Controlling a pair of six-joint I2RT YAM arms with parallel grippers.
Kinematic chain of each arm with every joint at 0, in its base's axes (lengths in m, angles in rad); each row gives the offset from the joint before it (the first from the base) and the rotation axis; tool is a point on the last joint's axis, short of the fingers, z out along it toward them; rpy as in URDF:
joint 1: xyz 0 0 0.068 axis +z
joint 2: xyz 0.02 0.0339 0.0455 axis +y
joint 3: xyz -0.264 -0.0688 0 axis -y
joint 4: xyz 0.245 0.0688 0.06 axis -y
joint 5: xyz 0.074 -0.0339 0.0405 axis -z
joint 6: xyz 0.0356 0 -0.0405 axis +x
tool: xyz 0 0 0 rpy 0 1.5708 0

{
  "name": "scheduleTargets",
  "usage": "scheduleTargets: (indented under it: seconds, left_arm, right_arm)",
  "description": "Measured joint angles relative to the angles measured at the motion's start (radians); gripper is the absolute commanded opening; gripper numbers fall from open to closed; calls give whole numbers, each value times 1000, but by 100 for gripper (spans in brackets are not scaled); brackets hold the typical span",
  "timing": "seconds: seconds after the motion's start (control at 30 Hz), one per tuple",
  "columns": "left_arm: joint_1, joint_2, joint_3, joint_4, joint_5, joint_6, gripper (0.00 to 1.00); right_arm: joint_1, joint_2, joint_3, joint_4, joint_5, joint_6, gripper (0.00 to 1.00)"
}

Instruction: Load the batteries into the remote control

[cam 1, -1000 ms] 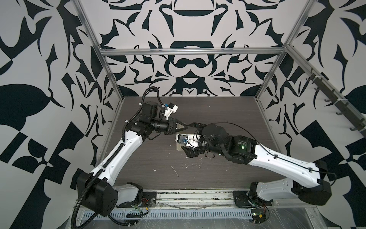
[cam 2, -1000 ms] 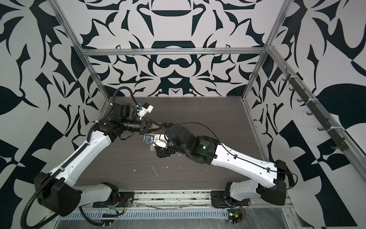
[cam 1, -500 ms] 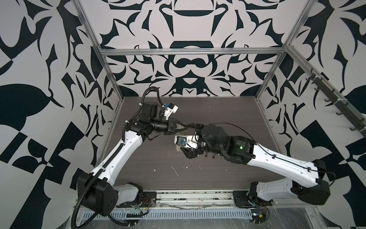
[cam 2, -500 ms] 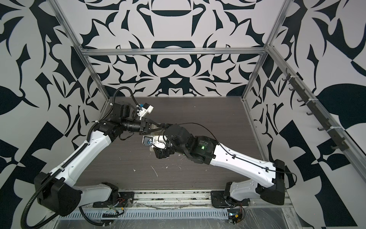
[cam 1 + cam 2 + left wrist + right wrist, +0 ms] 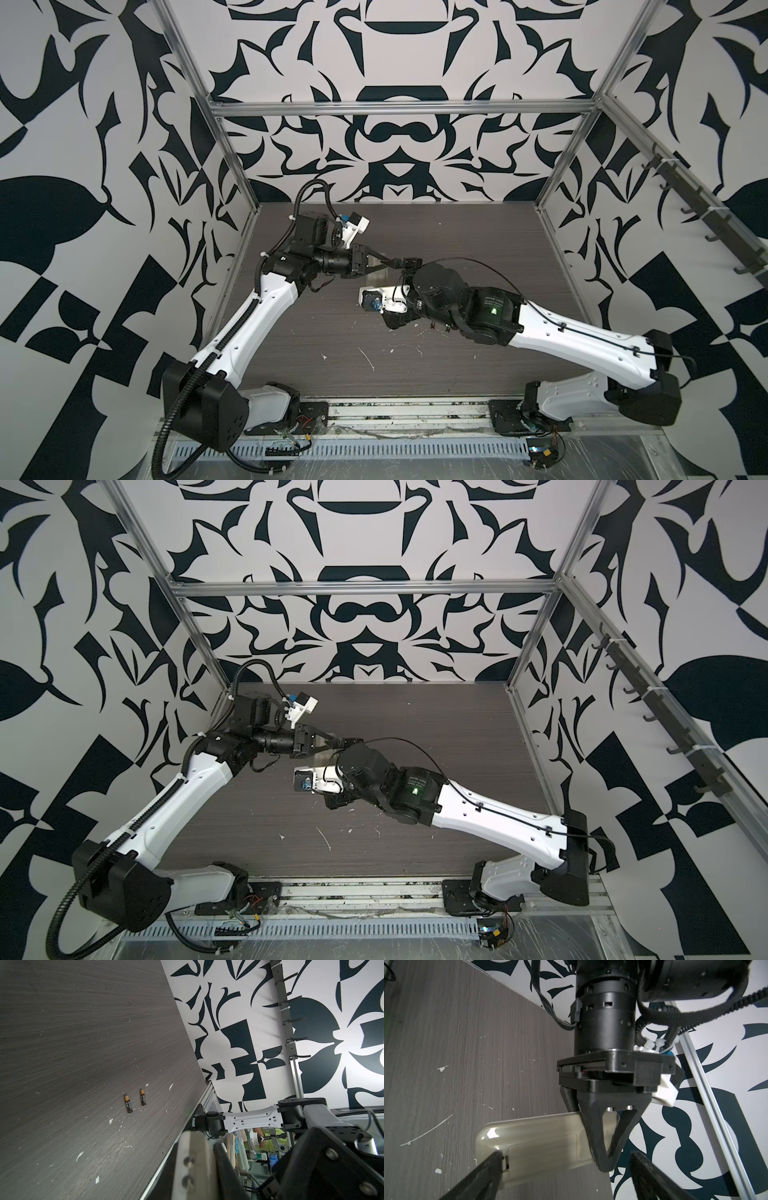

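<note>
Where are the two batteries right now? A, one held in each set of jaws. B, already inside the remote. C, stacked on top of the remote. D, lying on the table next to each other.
D: one battery and the second battery lie flat on the dark table, side by side but not touching, with nothing gripping them.

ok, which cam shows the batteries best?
Left wrist: both batteries lie side by side, apart, on the dark table, gold ends clear. In both top views I cannot make them out; the right wrist view has the remote control, no batteries.
</note>
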State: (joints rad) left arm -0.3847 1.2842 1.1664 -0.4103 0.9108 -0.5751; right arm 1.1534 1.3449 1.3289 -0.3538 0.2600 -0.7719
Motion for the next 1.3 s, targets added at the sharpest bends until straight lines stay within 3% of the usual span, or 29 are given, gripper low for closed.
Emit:
scheduleTargets:
  seconds: [1.3]
  left_arm:
    - [2,21,0,-3,-25,13,0]
  right_arm:
    - [-2,12,1,5,30,10,97]
